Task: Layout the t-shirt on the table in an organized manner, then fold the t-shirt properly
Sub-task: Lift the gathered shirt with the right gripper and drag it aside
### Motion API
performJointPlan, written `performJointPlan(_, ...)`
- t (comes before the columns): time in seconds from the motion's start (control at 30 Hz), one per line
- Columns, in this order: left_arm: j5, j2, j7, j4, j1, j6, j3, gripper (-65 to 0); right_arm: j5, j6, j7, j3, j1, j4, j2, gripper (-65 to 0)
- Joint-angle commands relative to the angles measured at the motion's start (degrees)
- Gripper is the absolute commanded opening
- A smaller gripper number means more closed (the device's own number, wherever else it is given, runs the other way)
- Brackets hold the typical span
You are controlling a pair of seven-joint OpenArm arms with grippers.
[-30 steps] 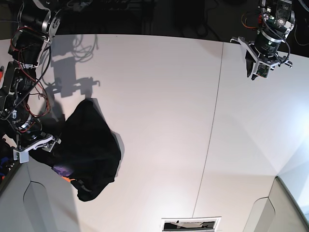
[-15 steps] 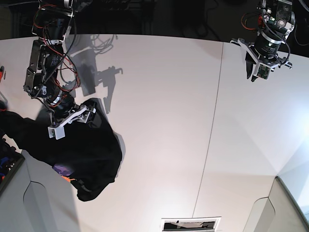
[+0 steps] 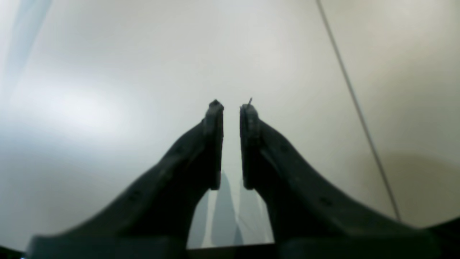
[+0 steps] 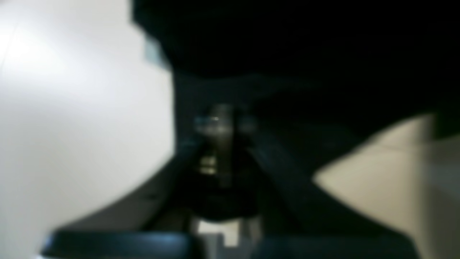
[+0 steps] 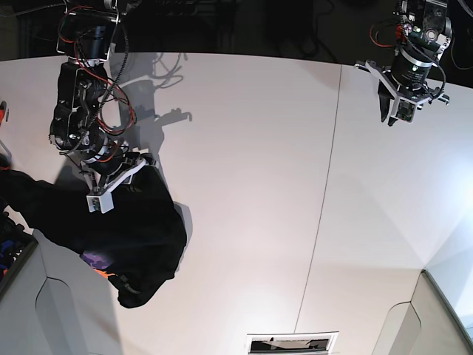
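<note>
Base view: overhead, looking down on the whole table (image 5: 251,185) from well above. Left wrist view: mounted behind the left gripper (image 3: 231,108), facing along its fingers toward bare table crossed by the seam (image 3: 355,108), which the base view shares. Right wrist view: close against the t-shirt (image 4: 305,43), blurred.

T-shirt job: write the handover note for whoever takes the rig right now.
Right gripper: shut, at the top edge of the t-shirt; whether cloth is pinched is too blurred to tell.
Left gripper: jaws slightly apart, empty, above the bare table at the far corner past the seam.
T-shirt: crumpled heap near the table's edge on the right arm's side, print mostly hidden.
Done: nothing laid out.
Left: spread flat, then fold.
</note>
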Motion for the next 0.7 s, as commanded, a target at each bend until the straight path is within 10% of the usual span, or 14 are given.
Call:
performJointPlan(0.0,-0.07,-0.63,-0.98,1.03,0.02,1.03,-0.42,-52.7,0.9,0.22,1.16,-0.92,1.22,1.01,0.26,-65.0)
performJointPlan(0.33,2.91,-0.63,4.2,1.03,0.04,1.14,-0.44,-52.7,6.1,1.73,0.61,-13.77,1.22,1.38,0.26,-65.0)
performJointPlan(0.67,3.3,-0.63,5.46,1.03,0.07,-2.78,-0.42,-52.7,0.74,-0.22,-8.39,-5.6,1.18,18.53,2.47,-65.0)
